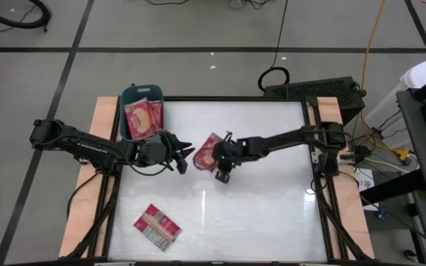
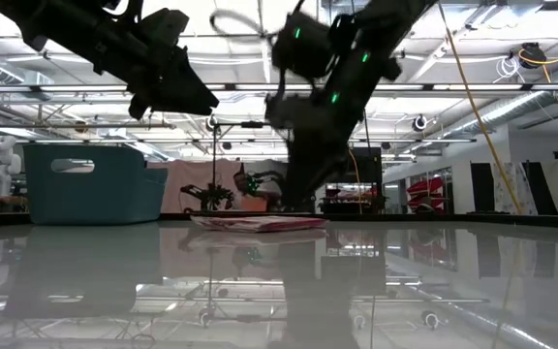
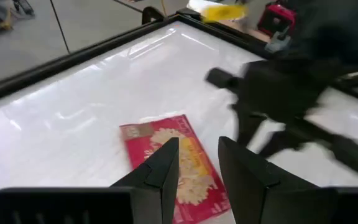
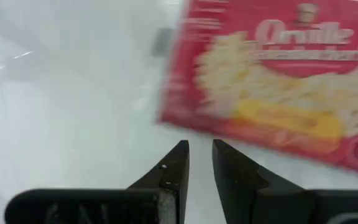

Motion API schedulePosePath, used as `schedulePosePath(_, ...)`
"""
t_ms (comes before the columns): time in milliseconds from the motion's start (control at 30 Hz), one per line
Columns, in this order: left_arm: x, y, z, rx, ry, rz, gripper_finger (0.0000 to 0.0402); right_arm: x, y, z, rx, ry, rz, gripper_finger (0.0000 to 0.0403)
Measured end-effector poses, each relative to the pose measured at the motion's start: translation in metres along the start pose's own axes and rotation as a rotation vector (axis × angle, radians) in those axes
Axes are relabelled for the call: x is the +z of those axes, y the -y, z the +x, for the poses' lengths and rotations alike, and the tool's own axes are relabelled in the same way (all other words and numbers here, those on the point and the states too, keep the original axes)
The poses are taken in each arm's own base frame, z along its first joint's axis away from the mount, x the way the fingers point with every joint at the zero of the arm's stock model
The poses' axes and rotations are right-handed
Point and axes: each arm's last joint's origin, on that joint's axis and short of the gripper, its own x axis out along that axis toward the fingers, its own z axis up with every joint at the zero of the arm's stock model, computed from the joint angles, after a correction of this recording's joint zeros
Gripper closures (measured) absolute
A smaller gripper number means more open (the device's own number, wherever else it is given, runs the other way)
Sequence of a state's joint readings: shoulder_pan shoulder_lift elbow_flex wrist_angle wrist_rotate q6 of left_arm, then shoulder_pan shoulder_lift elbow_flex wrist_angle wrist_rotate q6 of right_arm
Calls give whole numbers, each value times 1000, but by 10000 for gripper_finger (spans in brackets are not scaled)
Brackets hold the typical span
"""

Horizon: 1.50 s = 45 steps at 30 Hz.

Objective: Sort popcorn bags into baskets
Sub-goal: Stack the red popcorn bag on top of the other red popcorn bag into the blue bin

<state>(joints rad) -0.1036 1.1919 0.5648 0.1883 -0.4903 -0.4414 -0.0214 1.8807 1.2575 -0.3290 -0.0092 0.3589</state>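
One red popcorn bag (image 1: 208,151) lies flat on the table's middle, picture side up; it also shows in the low view (image 2: 260,224), the left wrist view (image 3: 178,163) and the right wrist view (image 4: 278,87). My left gripper (image 1: 184,157) hovers above its left side, open and empty (image 3: 198,155). My right gripper (image 1: 224,171) stands just off the bag's near-right edge, its fingers a narrow gap apart and empty (image 4: 200,155). The teal basket (image 1: 131,96) stands at the far left with red bags (image 1: 143,118) in it. Another bag (image 1: 156,225) lies label side up near the front left.
The table's black frame (image 1: 313,148) runs round the white top. The basket also shows at the left in the low view (image 2: 95,182). The two arms reach in from the left and right and nearly meet over the middle bag. Bare white table lies toward the near right.
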Motion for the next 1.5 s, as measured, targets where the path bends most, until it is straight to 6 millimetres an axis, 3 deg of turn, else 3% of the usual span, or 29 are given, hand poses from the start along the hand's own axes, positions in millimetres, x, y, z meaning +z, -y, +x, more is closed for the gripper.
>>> schedulePosePath(133, -1, 1, 0, -43, -22, -58, 286, -9, -31, -23, 25, 50, -69, 340)
schedulePosePath(267, 2, -1, 2, -33, -25, -126, 286, -25, -43, -42, -84, 137, -120, 340)
schedulePosePath(367, 13, -3, 4, -25, -28, -133, 286, -41, -36, -47, -184, 179, -57, 340)
schedulePosePath(500, 19, -7, 25, 83, -153, -65, 286, -66, -18, -42, -222, 213, 31, 339)
schedulePosePath(667, 13, -12, 67, 213, -333, 12, 286, -95, -3, -30, -171, 281, 84, 339)
schedulePosePath(867, 9, -16, 113, 305, -431, 25, 286, -123, 13, -26, -183, 267, 71, 339)
schedulePosePath(1100, -11, -36, 137, 394, -590, -79, 286, -132, 19, -22, -199, 249, 71, 339)
schedulePosePath(1367, -23, -32, 144, 248, -700, -103, 286, -126, 15, -23, -160, 319, 78, 339)
schedulePosePath(1500, -25, -20, 142, 180, -700, -82, 286, -123, 13, -24, -106, 342, 124, 339)
